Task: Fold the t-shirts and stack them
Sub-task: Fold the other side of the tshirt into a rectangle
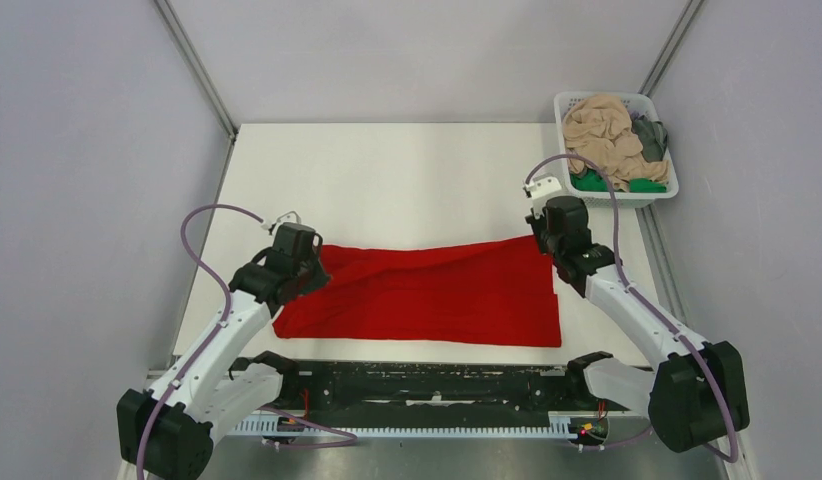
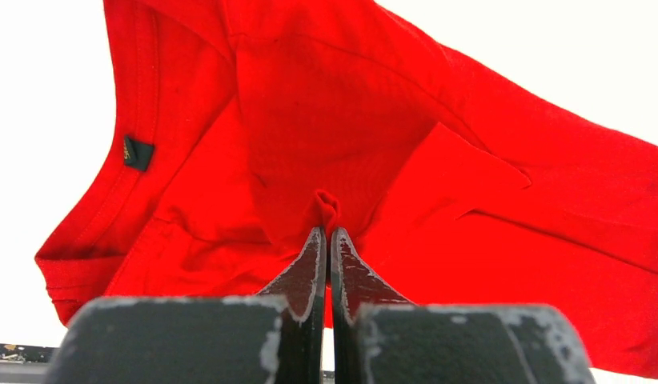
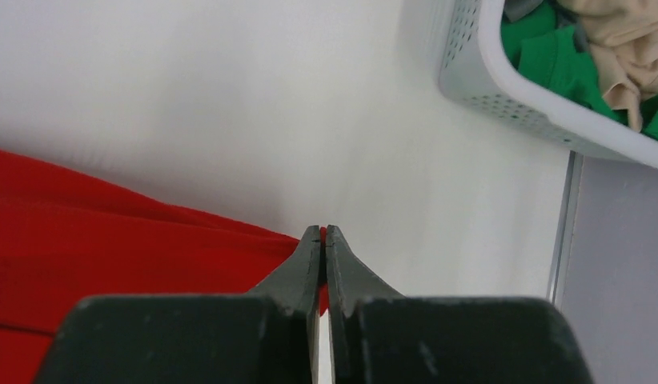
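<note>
The left pincer [image 2: 326, 234] is closed tight, pinching a nub of the red t-shirt [image 1: 437, 290] at its left end; the right pincer [image 3: 323, 234] is likewise clamping the far right corner. Shirt is lying stretched across the near desk [image 1: 407, 170] — first fold seemingly mostly made. Next move is calling for both arms letting go of the cloth. Farther back — white basket [image 1: 561, 112] holding the other t-shirts [image 1: 602, 130]; grey walls [image 1: 87, 150] enclosing.

We see a white table [image 1: 417, 170] in the middle of the frame, boxed in by plain pale grey walls [image 1: 77, 150]. Metal posts [image 1: 194, 65] rise at the upper corners. The light is soft and even.
</note>
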